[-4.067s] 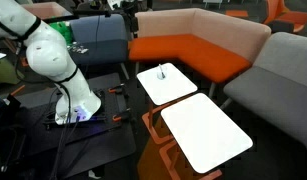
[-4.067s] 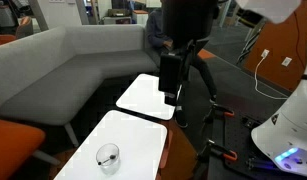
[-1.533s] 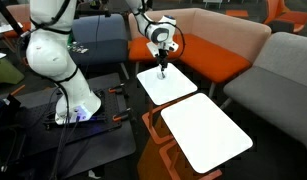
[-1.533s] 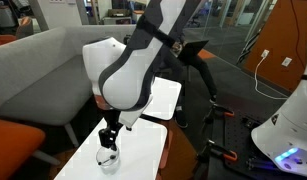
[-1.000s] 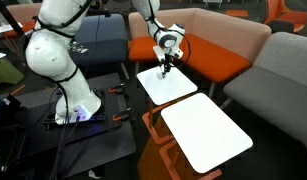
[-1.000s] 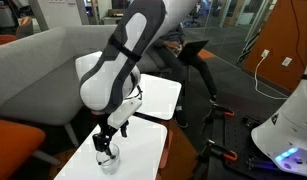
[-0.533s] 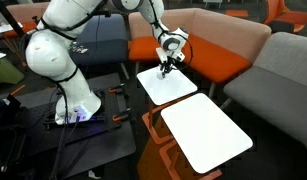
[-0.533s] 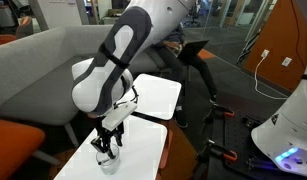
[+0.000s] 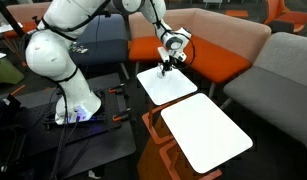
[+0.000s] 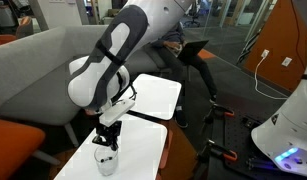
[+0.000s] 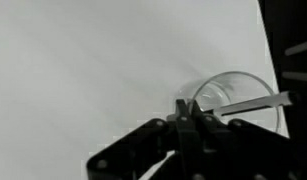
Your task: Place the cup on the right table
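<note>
The cup [image 10: 106, 164] is small, pale and see-through, and stands on the smaller-looking white table [image 10: 141, 148]. In the wrist view my gripper [image 11: 186, 112] has its fingers pressed together on the near rim of the cup [image 11: 239, 88]. In both exterior views the gripper [image 10: 106, 147] [image 9: 164, 70] points down at the cup; on the small table [image 9: 155, 90] the cup shows below the fingers. The right table [image 9: 205, 132] [image 10: 158, 98], larger-looking with an orange-brown frame, stands next to it with a bare top.
An orange and pale pink sofa [image 9: 198, 45] runs behind both tables, and a grey seat [image 9: 288, 70] stands beside them. The robot's white base [image 9: 75, 102] is on a dark table.
The jaws were open high above the table a few seconds ago and have closed on the cup's rim. The gripper has sunk a long way towards the table.
</note>
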`<state>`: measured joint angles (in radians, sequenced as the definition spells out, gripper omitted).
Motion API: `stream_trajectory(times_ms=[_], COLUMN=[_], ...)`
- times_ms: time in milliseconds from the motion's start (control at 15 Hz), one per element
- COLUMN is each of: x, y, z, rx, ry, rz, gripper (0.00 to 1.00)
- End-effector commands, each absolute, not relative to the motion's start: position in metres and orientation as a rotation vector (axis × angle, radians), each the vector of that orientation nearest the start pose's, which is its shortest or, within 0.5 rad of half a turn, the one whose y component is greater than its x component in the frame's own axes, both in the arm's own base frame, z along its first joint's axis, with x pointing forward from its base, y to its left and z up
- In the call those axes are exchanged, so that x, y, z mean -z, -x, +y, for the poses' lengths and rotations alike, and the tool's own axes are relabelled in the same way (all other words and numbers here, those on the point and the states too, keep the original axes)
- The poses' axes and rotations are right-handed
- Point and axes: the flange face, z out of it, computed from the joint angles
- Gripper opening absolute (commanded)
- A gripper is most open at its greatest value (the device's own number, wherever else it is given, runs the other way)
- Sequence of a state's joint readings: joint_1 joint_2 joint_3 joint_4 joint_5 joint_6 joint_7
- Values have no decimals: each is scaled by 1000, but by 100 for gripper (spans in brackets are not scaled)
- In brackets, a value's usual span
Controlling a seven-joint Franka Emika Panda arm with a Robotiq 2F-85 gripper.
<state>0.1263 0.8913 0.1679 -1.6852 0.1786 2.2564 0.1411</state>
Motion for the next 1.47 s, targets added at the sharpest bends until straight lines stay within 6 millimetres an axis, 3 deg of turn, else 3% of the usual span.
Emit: stream_trajectory(times_ms=[0, 267, 600, 1000, 1400], x=[-79, -94, -128, -143, -145], y=[-607, -614, -607, -553, -477], z=[183, 161, 97, 18, -45], rx=[-546, -479, -342, -130, -59], ry=[2904, 2945, 2966, 2842, 2584], rz=[20, 144, 393, 806, 1257], gripper=[2, 1, 1, 1, 1])
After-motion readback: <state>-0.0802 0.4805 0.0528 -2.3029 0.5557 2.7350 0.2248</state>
